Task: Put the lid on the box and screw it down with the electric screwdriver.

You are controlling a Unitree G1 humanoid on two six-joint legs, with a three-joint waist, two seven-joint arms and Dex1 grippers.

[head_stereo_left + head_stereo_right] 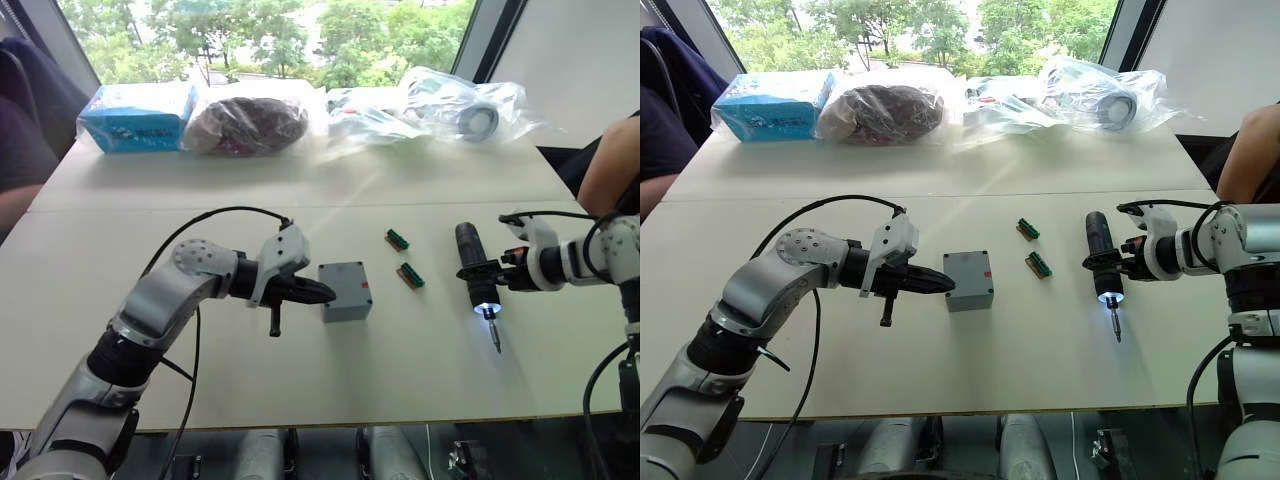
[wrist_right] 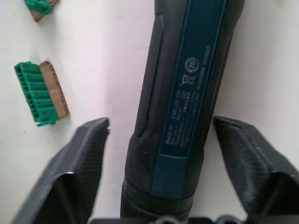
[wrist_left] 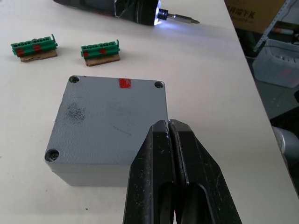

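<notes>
The box (image 1: 346, 290) is seen on the white worktop (image 1: 300, 370) near its middle, with the lid (image 3: 110, 119) seated on top and a red mark at one edge. The left claw (image 1: 322, 292) is pressed together, fingers shut on nothing, its tips held in the air above the lid's left near corner. The electric screwdriver (image 1: 477, 270) lies flat on the worktop to the robot's right of the box, well apart from it, its light glowing and its bit pointed toward the robot. The right claw (image 2: 161, 135) is spread wide, one finger on each side of the screwdriver's body without gripping it. Two green blocks (image 1: 397, 239) (image 1: 411, 275) lie between box and screwdriver.
</notes>
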